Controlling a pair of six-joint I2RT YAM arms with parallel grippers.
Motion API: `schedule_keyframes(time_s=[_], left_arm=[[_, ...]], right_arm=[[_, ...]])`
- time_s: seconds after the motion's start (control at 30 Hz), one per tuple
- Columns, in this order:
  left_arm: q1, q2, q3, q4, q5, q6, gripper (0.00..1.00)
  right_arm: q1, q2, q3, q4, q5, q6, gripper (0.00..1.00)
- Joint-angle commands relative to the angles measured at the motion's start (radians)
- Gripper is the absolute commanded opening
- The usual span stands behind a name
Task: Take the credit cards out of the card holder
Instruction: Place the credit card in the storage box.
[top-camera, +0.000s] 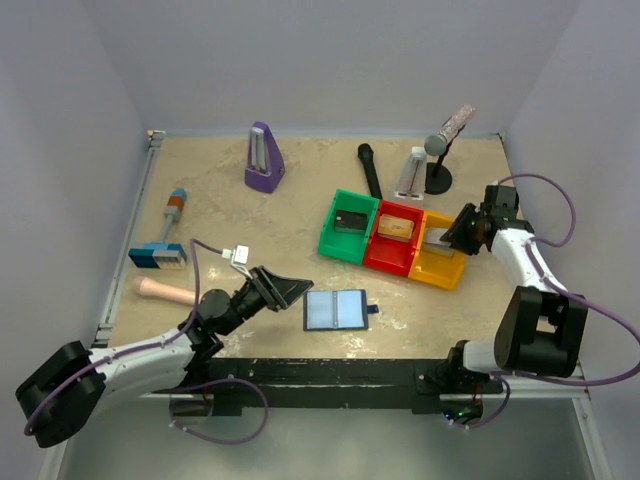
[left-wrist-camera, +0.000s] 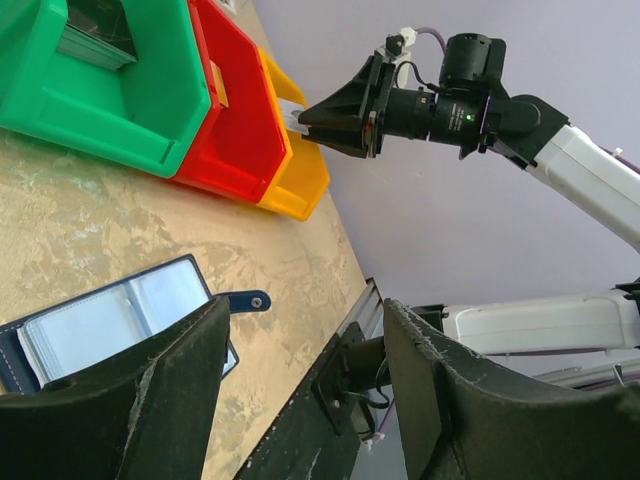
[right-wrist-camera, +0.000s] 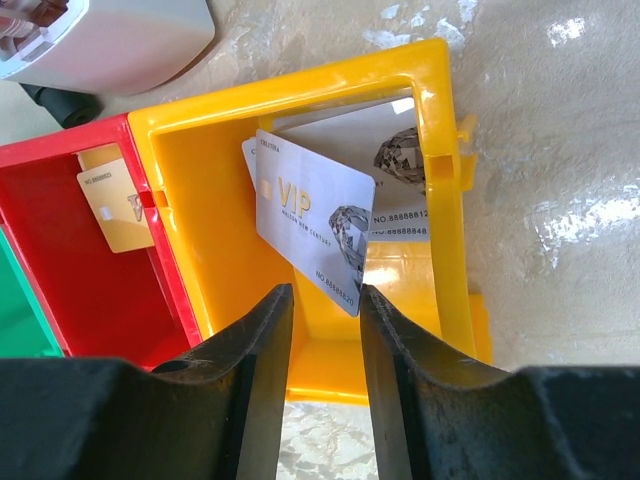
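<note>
The right gripper (right-wrist-camera: 325, 300) hung right over the yellow bin (right-wrist-camera: 190, 220) with its fingers parted and pinching nothing. A silver card (right-wrist-camera: 310, 225) stood tilted inside the bin, propped on a second silver card (right-wrist-camera: 405, 195) that lay on the bin's floor. Its lower corner sat just at the gap between the fingers. That corner was the main hazard, as I judged it. A sideways pull-away, or a re-closing of the fingers, could catch it and flick the card over the bin's low front rim. A straight lift looked safer.

A gold card (right-wrist-camera: 115, 205) lay in the red bin (right-wrist-camera: 60, 260), which touched the yellow bin's left wall.

The card holder (top-camera: 336, 310) lay open and flat on the table, left of the yellow bin and nearer the arms (close to the table's near edge). The left gripper (top-camera: 300, 291) waited just beyond its far side from the bin, fingers spread wide and empty. A low approach could shove the holder toward that edge instead of pinning it. Whether cards remained inside could not be told.
</note>
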Motion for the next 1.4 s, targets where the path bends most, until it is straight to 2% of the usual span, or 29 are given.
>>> schedule_keyframes(time_s=[0.0, 0.77, 0.9, 1.07, 1.13, 1.37], left_arm=[[0.004, 0.007, -0.014, 0.053, 0.022, 0.015, 0.67], [0.004, 0.051, -0.005, 0.079, 0.042, 0.004, 0.67], [0.004, 0.071, 0.008, 0.087, 0.048, 0.001, 0.67], [0.003, 0.117, 0.008, 0.133, 0.07, -0.016, 0.66], [0.003, 0.129, 0.008, 0.139, 0.073, -0.024, 0.66], [0.004, 0.139, 0.029, 0.127, 0.081, -0.031, 0.65]], right_arm=[[-0.007, 0.002, 0.035, -0.011, 0.029, 0.007, 0.38], [0.001, -0.018, 0.069, -0.041, 0.081, -0.015, 0.45], [0.058, -0.047, 0.042, -0.04, 0.136, -0.024, 0.37], [0.133, 0.008, 0.063, -0.112, 0.23, -0.039, 0.06], [0.145, 0.02, 0.072, -0.136, 0.248, -0.038, 0.0], [0.158, 0.113, 0.109, -0.247, 0.259, 0.01, 0.0]])
